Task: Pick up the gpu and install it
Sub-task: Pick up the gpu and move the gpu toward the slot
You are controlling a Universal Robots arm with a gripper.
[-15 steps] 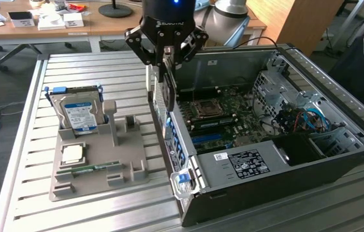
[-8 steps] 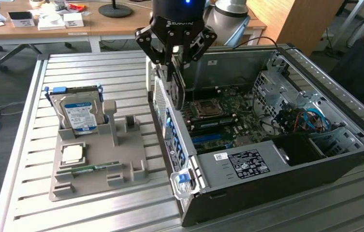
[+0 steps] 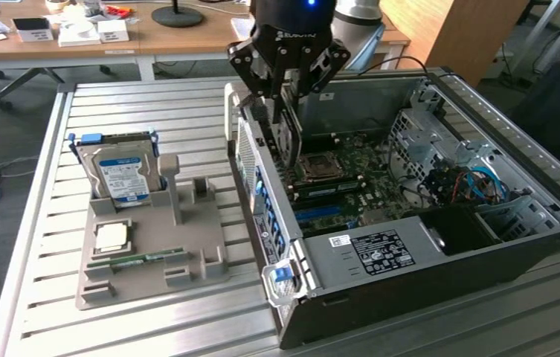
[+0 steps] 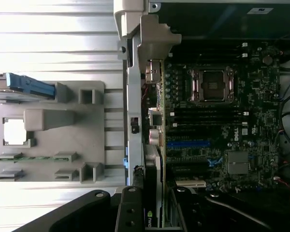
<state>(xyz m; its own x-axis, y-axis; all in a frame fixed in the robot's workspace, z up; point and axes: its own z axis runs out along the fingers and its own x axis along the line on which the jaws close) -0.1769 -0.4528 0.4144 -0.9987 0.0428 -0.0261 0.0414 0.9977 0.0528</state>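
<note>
My gripper [image 3: 287, 85] hangs over the open computer case [image 3: 458, 245], close to its rear wall on the exterior view's left. It is shut on the gpu [image 3: 282, 134], which hangs edge-down between the fingers, its lower edge still well above the motherboard [image 3: 359, 167]. In the wrist view the gpu [image 4: 152, 183] shows edge-on, a thin dark card with a pale bracket, running along the case's rear wall. The two black fingers [image 4: 128, 212] flank the card, with the gripper [image 4: 154, 215] clamped on it. A blue slot [image 4: 188, 143] lies on the motherboard [image 4: 241, 106] beside the card.
A grey fixture tray [image 3: 151, 260] stands on the slatted table at the exterior view's left, holding a hard drive with a blue label [image 3: 121, 175], a square chip [image 3: 113, 236] and a green RAM stick [image 3: 146, 258]. The case's drive cage and cables [image 3: 468, 182] fill its far side.
</note>
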